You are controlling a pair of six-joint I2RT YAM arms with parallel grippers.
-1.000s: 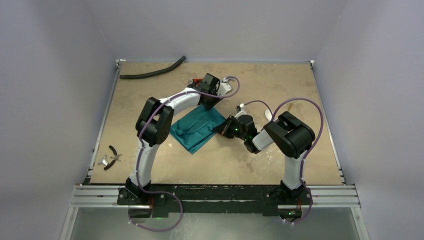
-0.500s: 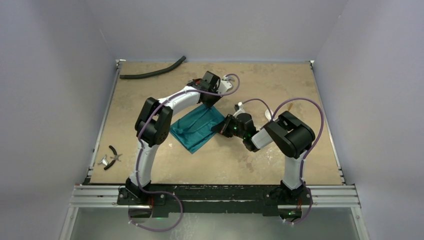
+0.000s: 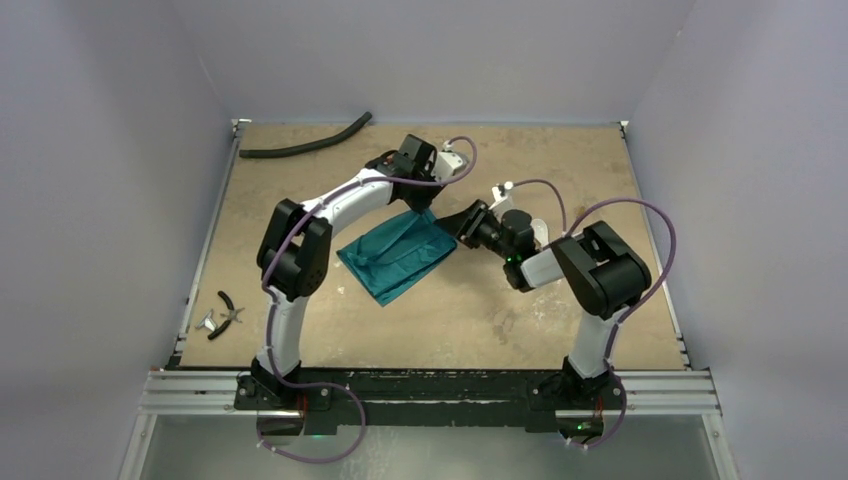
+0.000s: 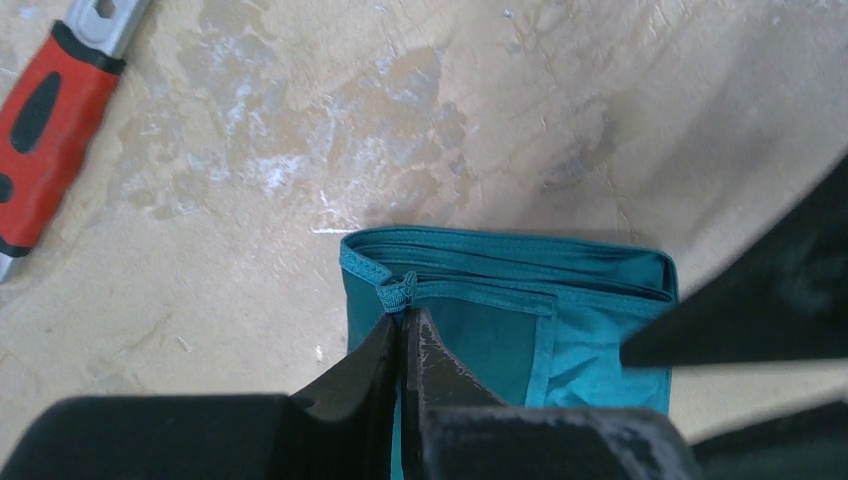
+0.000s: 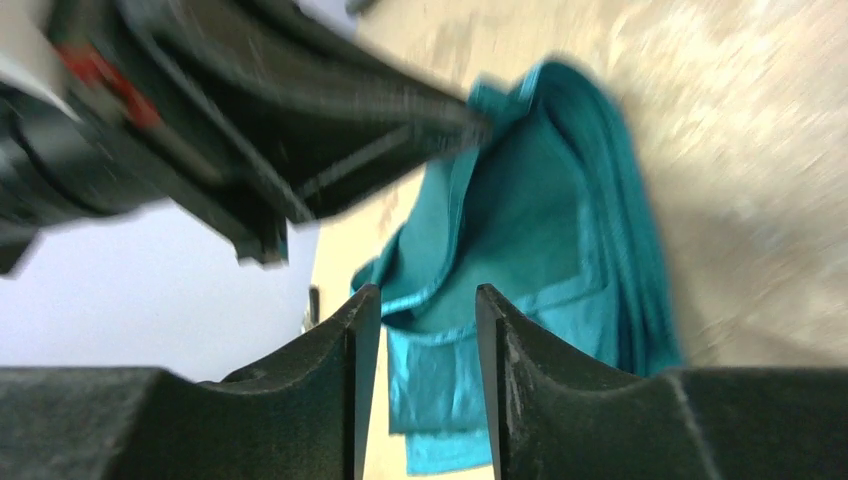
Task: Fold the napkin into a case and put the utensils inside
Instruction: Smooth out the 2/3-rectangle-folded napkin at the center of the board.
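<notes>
Apparently with folding done, the left gripper (image 4: 405, 318) pinches a hem of the soft teal-green cloth napkin (image 3: 398, 255) folded on the tan tabletop (image 3: 580, 170); the right gripper (image 5: 425, 295), part-open and empty, should next close.

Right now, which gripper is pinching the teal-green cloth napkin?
The left gripper, shut on the hem of the teal-green napkin; the right gripper stands open, gripping nothing.

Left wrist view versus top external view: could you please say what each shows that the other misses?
Only the left wrist view: the left gripper shut on the hem of the napkin, and its stacked folds. Only the top view: a black hose at the far edge of the table, pliers at its left. Both: the teal napkin on the table.
</notes>
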